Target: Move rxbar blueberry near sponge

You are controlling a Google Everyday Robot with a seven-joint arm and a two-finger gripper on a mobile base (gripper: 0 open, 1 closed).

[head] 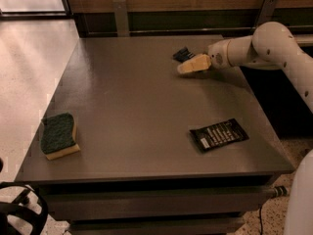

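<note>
The rxbar blueberry (183, 55) is a small dark wrapper lying at the far right of the grey table (132, 106). My gripper (190, 65) comes in from the right on a white arm. Its tan fingertips are just in front of the bar and to its right, close to it. The sponge (58, 134), green on top with a yellow base, lies near the table's front left corner, far from the bar and the gripper.
A larger flat black wrapper with white text lines (219, 134) lies at the table's front right. A wooden wall with metal brackets runs behind the table. A white part of me shows at the lower right.
</note>
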